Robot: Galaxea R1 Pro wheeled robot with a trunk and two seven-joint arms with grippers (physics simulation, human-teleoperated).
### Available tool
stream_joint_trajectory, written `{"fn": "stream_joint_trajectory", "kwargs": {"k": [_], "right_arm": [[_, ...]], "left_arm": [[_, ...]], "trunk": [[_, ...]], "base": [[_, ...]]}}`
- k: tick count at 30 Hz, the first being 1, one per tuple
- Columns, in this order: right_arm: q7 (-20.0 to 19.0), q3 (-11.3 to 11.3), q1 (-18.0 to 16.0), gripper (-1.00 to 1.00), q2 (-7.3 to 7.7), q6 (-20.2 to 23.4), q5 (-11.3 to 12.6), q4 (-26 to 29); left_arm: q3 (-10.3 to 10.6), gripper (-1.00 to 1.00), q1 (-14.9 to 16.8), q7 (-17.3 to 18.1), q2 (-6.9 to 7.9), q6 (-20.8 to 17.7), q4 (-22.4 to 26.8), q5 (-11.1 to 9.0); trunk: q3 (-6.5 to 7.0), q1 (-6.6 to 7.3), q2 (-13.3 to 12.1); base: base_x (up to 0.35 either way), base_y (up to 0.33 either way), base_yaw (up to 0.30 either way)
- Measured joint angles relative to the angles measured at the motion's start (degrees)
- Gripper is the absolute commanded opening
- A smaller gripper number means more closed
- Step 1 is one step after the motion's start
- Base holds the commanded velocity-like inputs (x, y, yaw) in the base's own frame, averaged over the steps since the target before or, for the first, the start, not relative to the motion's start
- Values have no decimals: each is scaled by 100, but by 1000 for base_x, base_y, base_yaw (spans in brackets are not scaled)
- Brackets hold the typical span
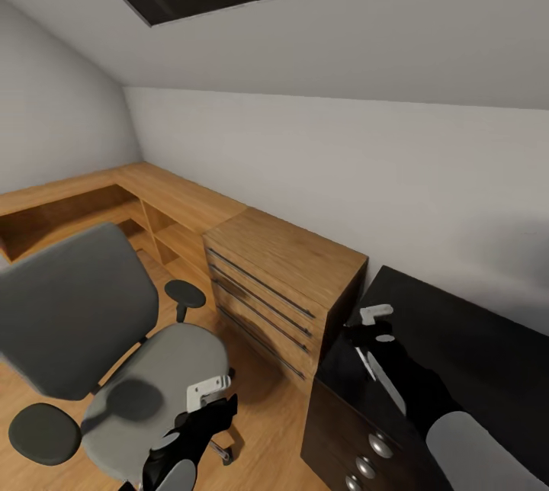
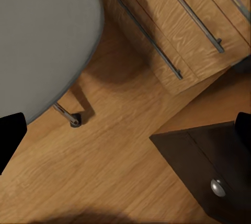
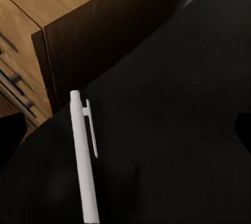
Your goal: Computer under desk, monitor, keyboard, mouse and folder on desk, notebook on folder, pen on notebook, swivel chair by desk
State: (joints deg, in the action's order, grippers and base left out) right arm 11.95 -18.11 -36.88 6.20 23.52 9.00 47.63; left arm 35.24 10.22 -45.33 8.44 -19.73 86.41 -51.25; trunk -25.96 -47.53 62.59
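Note:
The grey swivel chair (image 1: pixel 114 338) stands on the wood floor at the left, and its seat (image 2: pixel 42 36) is bare. My left gripper (image 1: pixel 221 404) hangs open beside the seat's right edge, above the floor (image 2: pixel 125 132). The desk (image 1: pixel 465 346) with its black top is at the right. A white pen (image 3: pixel 83 161) lies flat on that top near its left end (image 1: pixel 365 361). My right gripper (image 1: pixel 370 338) hovers open just over the pen, fingers spread on either side of it (image 3: pixel 125 135). Computer, monitor, keyboard, mouse, folder and notebook are out of view.
A light wood dresser (image 1: pixel 282 277) with long bar handles stands between chair and desk, a small gap away from the desk's end. A low wood shelf unit (image 1: pixel 152 201) runs along the far walls. The desk's drawers carry round silver knobs (image 1: pixel 379 444). The ceiling slopes low overhead.

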Motion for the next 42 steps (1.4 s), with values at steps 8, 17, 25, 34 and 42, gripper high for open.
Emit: {"fn": "stream_joint_trajectory", "kwargs": {"k": [8, 17, 25, 34, 42], "right_arm": [[-728, 37, -440, 100, 53, -550, -4, -1251], [-1302, 30, -519, 100, 180, -603, 14, -1617], [-1664, 19, -526, 100, 222, -574, -5, -1796], [-1652, 4, -527, 100, 218, -548, -4, -1802], [-1644, -14, -527, 100, 203, -514, -11, -1807]], "left_arm": [[79, 100, 0, -22, 4, 46, 15, 1], [219, 100, 0, -41, 5, 236, 20, 5], [236, 100, 0, -24, 5, 309, 34, 5], [244, 100, 0, -25, 5, 312, 48, 4], [247, 100, 0, -31, 0, 312, 51, 5]], "trunk": [[0, 0, 0], [0, 0, 0], [0, 0, 0], [0, 0, 0], [0, 0, 0]], "base": [[0, 0, 0], [0, 0, 0], [0, 0, 0], [0, 0, 0], [0, 0, 0]]}}
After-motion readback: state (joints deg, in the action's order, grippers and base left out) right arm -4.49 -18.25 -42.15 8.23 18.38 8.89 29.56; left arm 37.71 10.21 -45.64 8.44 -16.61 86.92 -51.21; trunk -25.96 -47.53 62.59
